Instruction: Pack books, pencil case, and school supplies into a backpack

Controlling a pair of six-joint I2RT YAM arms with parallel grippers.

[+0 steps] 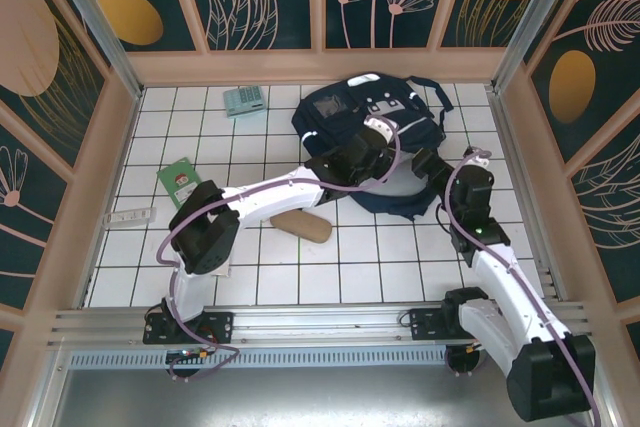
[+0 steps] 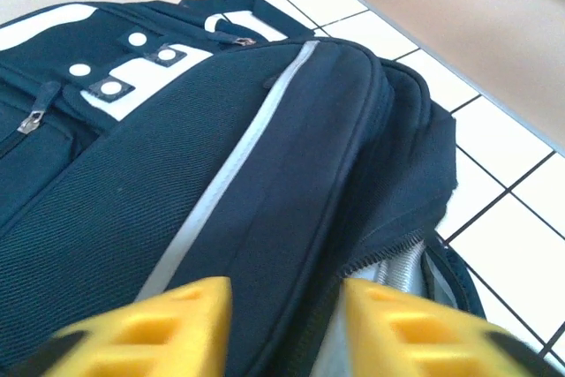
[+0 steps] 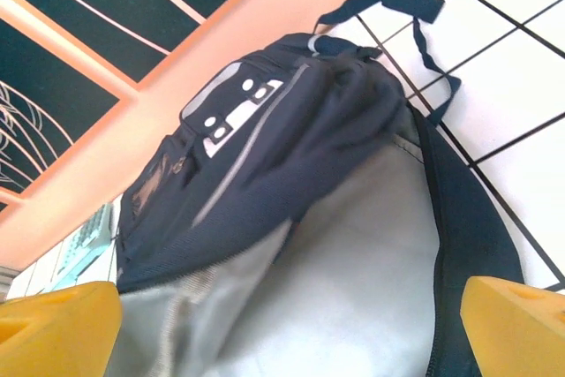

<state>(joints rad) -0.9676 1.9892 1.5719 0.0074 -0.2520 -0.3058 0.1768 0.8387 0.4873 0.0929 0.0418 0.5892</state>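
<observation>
Backpack (image 1: 335, 112) lies flat at the far middle of the tiled counter (image 1: 380, 257), front pockets up, its near end unzipped and grey lining exposed.

Left gripper (image 2: 287, 306): jaws parted, one on each side of the edge of the upper flap beside the zip. They are released, not pinching the fabric.

Right gripper (image 3: 287, 324): jaws fully spread, nothing between them, facing the open mouth. It stands at the backpack's right near corner, just beside the left gripper.

Pencil case (image 1: 302, 227) lies on the counter, near the backpack, under the left arm. Calculator (image 1: 243, 100) sits at the far edge, left of the backpack. Green book (image 1: 180, 179) and white packet (image 1: 130, 217) lie at the left side, well apart from the backpack.
</observation>
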